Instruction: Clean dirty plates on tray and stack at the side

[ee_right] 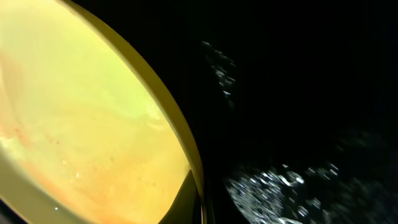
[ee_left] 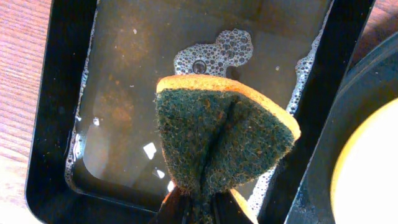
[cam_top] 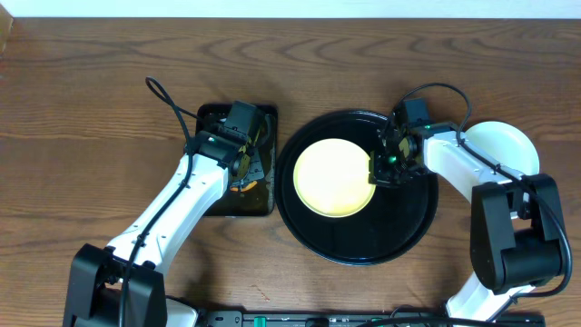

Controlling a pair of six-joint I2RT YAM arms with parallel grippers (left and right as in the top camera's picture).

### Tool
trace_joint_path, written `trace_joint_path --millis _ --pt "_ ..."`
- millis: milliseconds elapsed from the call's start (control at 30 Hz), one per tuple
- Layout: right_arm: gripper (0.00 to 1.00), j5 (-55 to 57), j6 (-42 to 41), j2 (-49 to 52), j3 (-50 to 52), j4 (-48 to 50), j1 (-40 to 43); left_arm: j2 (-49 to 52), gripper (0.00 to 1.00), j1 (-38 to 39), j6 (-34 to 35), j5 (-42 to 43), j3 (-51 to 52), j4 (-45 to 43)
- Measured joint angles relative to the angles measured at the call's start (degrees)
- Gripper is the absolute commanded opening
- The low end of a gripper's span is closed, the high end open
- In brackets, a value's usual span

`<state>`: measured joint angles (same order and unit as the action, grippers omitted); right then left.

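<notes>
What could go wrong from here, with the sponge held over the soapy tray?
1. The sponge is pinched only at one end by the left gripper, so it might twist or slip loose when pressed down.
2. The round tray looks wet beside the yellow plate, so the plate could slide under scrubbing unless the right gripper at its rim steadies it.

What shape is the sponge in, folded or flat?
Folded. The left gripper pinches the sponge in half, green side out, a crease down its middle.
</notes>
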<state>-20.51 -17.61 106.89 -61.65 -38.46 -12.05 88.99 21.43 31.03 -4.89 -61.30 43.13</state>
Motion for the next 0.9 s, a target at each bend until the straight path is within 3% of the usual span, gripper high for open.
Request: trace_joint_path --millis 333,600,900 --pt "0.01 -3.7 2.7 -0.8 1.3 2.1 3.4 0.0 0.09 0.0 0.0 0.0 0.0 0.0" --pt "0.01 -2.5 4.8 -9.7 1.5 1.9 4.4 0.0 0.09 0.0 0.0 0.0 0.0 0.0" --pt "0.01 6.7 5.3 -18.3 1.5 1.7 4.4 0.0 0.09 0.0 0.0 0.0 0.0 0.0"
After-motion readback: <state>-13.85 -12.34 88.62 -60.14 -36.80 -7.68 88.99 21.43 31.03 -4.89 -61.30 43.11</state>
